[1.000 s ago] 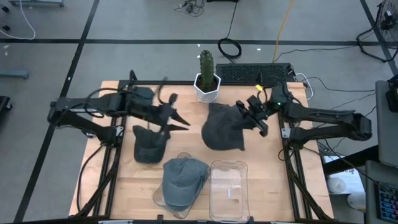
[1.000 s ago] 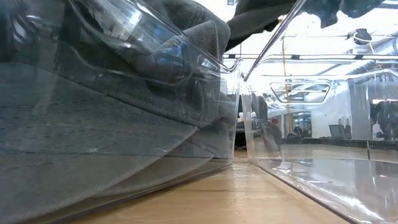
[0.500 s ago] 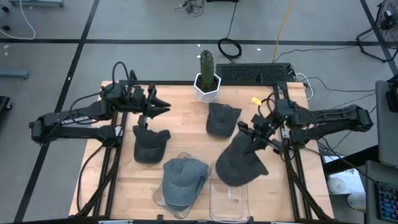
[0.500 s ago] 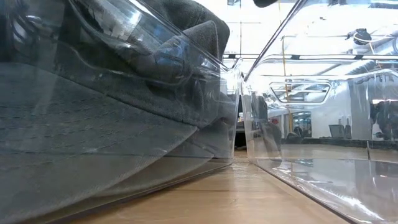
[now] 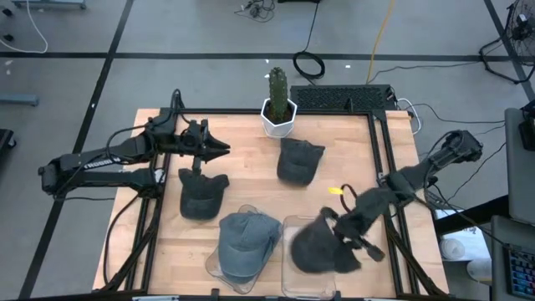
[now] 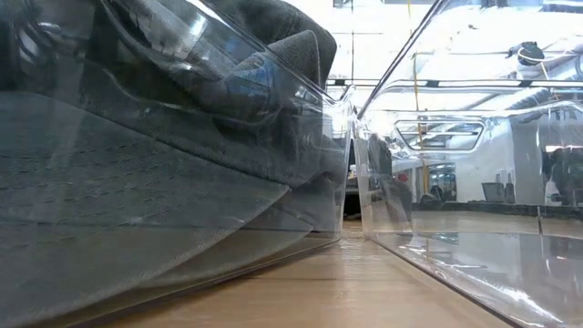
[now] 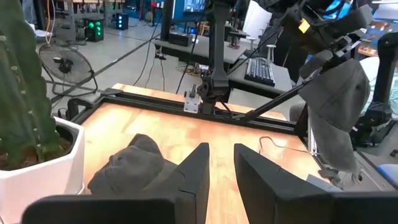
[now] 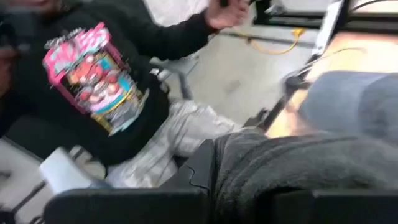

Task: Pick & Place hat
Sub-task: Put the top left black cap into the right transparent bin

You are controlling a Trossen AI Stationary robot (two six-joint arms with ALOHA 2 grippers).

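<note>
My right gripper is shut on a dark grey hat over the right clear bin at the table's near edge. The left wrist view shows that hat hanging from it. My left gripper is open and empty above the table's far left; its fingers show in the left wrist view. Another dark hat lies flat on the table at the left. A third lies flat mid-table. A grey-blue hat lies in the left clear bin. My right gripper pinches the dark grey hat's cloth between its two fingers, at the hat's upper end. The fingers slant down from the table's right side. The hat hangs slack below them. I cannot tell whether its lower end touches the bin.
A cactus in a white pot stands at the far middle, with a keyboard behind the far edge. The two clear bins fill the near middle. A seated person in a black printed shirt shows beyond the table.
My right gripper has carried the dark grey hat from mid-table, lifted clear, toward the near edge, to over the right bin. The other dark hat has stayed mid-table. My left gripper has drawn back toward the table's far left.
</note>
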